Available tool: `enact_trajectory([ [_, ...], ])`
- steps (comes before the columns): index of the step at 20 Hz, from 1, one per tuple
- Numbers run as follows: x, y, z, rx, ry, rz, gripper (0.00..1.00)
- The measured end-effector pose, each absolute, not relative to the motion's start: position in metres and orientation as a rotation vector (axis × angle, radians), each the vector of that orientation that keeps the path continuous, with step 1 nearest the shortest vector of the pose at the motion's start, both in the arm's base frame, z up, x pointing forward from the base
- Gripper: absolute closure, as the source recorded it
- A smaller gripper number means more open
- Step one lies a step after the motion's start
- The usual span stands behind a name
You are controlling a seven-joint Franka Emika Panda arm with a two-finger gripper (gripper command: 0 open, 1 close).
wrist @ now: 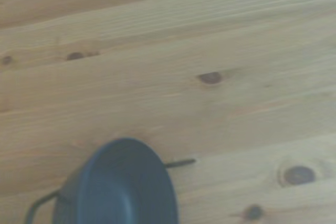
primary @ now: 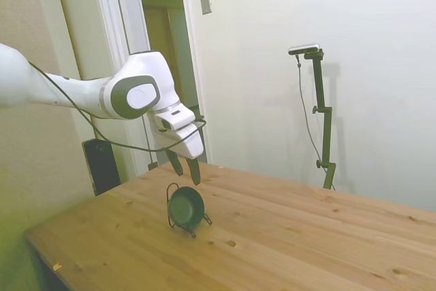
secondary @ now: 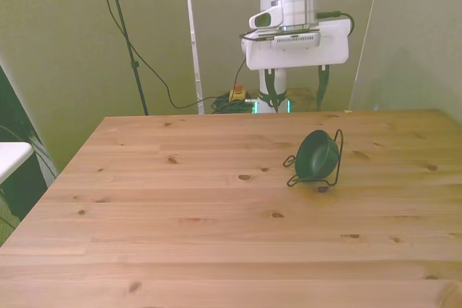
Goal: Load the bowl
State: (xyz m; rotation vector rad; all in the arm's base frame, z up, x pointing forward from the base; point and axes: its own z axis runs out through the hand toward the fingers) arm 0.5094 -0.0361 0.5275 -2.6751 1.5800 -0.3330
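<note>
The bowl (secondary: 316,155) stands on edge in the thin black wire rack (secondary: 334,158), at about two o'clock from the middle of the table (secondary: 180,229) in the front view and well in from every edge. Judging by how it sits, the loading looks done. The step in hand is then to get the hand (secondary: 294,97) clear without disturbing anything.

The hand hangs above and behind the rack, apart from both rack and bowl, its two dark fingers (primary: 195,170) spread wide with nothing between them. To finish well, it should rise straight and move off toward twelve o'clock, keeping the fingertips away from the rack's upper wire loop. A light rack like this would likely slide or tip at a nudge.

The bowl is small, round and dark green, smooth and plain. In the side view its lighter inside (primary: 186,206) faces outward, so it leans nearly upright against the wire. The wrist view shows its dark rim (wrist: 123,187) from above, blurred, with a short wire (wrist: 178,162) of the rack poking out beside it onto the bare wood.
</note>
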Motion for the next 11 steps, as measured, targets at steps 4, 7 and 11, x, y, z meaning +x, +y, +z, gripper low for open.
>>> enact_trajectory([
  [4, 0.5, -0.014, 0.505, -2.749, 1.555, -0.262, 0.0],
  [7, 0.495, 0.003, 0.481, -2.804, 1.504, -0.194, 0.0],
  [11, 0.491, 0.015, 0.461, -2.845, 1.471, -0.138, 0.0],
])
